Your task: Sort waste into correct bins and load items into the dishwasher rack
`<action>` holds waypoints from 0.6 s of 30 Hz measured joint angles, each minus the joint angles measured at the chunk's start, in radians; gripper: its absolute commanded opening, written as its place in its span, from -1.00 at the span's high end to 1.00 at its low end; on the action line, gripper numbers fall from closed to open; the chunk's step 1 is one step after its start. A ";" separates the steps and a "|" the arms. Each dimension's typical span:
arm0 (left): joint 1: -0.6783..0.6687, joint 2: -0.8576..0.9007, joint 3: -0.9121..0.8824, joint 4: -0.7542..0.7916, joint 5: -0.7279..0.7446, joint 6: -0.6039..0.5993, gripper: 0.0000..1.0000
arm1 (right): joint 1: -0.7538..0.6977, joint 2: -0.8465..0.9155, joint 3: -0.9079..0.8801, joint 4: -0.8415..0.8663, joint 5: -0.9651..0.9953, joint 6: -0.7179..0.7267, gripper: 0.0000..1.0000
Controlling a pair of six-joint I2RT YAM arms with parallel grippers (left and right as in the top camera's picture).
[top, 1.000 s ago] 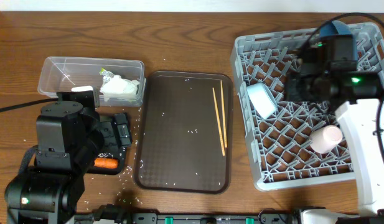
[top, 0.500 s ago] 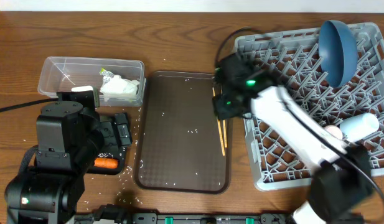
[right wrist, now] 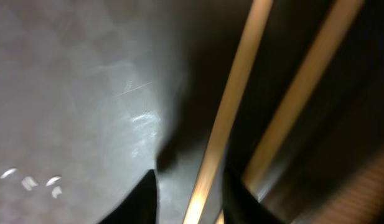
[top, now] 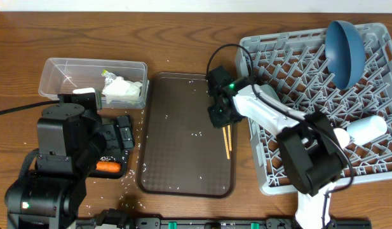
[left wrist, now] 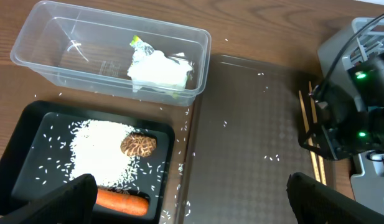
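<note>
Two wooden chopsticks point(top: 227, 141) lie side by side on the right part of the brown serving tray point(top: 183, 133). My right gripper point(top: 220, 116) is down on their far half. In the right wrist view its jaws point(right wrist: 192, 194) stand narrowly open either side of one chopstick point(right wrist: 226, 124); the other chopstick point(right wrist: 304, 93) lies just outside. My left gripper point(left wrist: 198, 202) hangs wide open and empty over the black tray point(left wrist: 30, 155), which holds rice, a brown lump point(left wrist: 138, 144) and a carrot point(left wrist: 120, 202). White wrappers point(top: 122, 89) sit in the clear tub point(top: 75, 70).
The grey dishwasher rack point(top: 291, 70) fills the right side, with the dark blue plate point(top: 345, 43) upright at its back, a pale cup point(top: 367, 127) on its side and a pink cup point(top: 340, 135) partly hidden by my right arm. Rice grains point(top: 129, 177) dot the table.
My right arm has swung from over the rack to the brown tray and come down on the chopsticks, jaws opened then narrowing. The pale cup has come into view at the rack's right. Left arm still.
</note>
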 measured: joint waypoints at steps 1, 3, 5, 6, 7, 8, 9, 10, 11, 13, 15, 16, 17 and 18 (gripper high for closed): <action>0.000 0.000 0.000 0.000 0.000 0.000 -0.95 | 0.000 0.000 0.003 0.003 -0.003 -0.001 0.64; 0.000 0.000 0.000 0.000 0.000 0.000 -0.96 | 0.000 0.002 0.004 0.006 -0.003 -0.004 0.70; 0.000 0.000 0.000 0.000 0.000 0.000 -0.96 | -0.001 0.001 0.004 0.006 -0.002 -0.006 0.94; 0.000 0.000 0.000 0.000 0.000 0.000 -0.96 | -0.001 0.001 0.004 0.006 -0.002 -0.012 0.97; 0.000 0.000 0.000 0.000 0.000 0.000 -0.96 | -0.001 0.002 0.004 0.005 -0.004 -0.007 0.97; 0.000 0.000 0.000 0.000 0.000 0.000 -0.96 | -0.001 0.001 0.004 0.004 -0.006 -0.005 0.97; 0.000 0.000 0.000 0.000 0.000 0.000 -0.96 | -0.001 0.001 0.004 0.001 -0.008 -0.005 0.98; 0.000 0.000 0.000 0.000 0.000 0.000 -0.96 | -0.001 0.001 0.004 -0.006 -0.009 -0.005 0.98; 0.000 0.000 0.000 0.000 0.000 0.000 -0.96 | -0.001 -0.001 0.005 -0.014 -0.009 -0.005 0.98; 0.000 0.000 0.000 0.000 0.000 0.000 -0.96 | -0.001 -0.011 0.007 -0.049 -0.005 -0.006 0.97; 0.000 0.000 0.000 0.000 0.000 0.000 -0.95 | -0.001 -0.048 0.007 -0.076 0.006 -0.020 0.98; 0.000 0.000 0.000 0.000 0.000 0.000 -0.96 | -0.002 -0.083 0.008 -0.081 0.015 -0.033 0.98; 0.000 0.000 0.000 0.000 0.000 0.000 -0.96 | -0.002 -0.120 0.013 -0.082 0.017 -0.044 0.98; 0.000 0.000 0.000 0.000 0.000 0.000 -0.96 | -0.004 -0.176 0.020 -0.078 0.021 -0.063 0.98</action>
